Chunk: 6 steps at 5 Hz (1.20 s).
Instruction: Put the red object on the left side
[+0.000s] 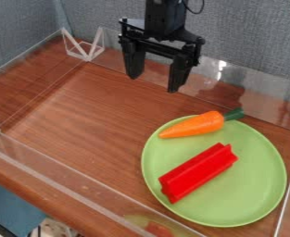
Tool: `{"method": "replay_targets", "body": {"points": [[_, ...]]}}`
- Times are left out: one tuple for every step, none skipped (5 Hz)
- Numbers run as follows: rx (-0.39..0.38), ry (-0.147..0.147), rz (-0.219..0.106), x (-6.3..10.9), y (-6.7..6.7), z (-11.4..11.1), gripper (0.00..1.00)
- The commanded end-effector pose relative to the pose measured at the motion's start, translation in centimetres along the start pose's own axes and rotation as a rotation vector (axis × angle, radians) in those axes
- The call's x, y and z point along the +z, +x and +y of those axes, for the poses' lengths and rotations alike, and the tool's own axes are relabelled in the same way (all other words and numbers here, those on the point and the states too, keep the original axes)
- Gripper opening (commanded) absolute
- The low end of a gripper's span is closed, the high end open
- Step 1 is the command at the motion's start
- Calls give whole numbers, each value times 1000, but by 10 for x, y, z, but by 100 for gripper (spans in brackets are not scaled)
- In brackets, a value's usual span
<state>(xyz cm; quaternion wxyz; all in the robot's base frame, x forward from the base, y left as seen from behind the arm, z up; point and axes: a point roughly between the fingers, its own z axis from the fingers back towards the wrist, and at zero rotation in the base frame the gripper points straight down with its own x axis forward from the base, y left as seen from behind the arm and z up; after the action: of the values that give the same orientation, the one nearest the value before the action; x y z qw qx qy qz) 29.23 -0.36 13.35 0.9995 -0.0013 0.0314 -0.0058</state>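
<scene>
Camera view: red object (199, 172) lies on green plate (265, 185), front right, beside the carrot (195, 125). Gripper (156, 76) well apart, up and behind it, over bare wooden table (73, 111). Jaws spread wide, empty, pointing straight down.

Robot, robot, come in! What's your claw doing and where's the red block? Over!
Gripper open, empty, above the table. Red block on the green plate, right side, beside the carrot. Nothing in the way.
</scene>
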Motion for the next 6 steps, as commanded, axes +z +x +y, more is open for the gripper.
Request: {"method": "replay_targets", "body": {"points": [[-71, -11, 9, -10, -10, -26, 100], [-150, -19, 6, -23, -26, -57, 100], [-253, -23, -8, -35, -41, -85, 100], [-376, -24, -36, -52, -50, -97, 100], [-412, -23, -67, -64, -52, -100, 100], [-409, -12, -111, -61, -52, -99, 100]]}}
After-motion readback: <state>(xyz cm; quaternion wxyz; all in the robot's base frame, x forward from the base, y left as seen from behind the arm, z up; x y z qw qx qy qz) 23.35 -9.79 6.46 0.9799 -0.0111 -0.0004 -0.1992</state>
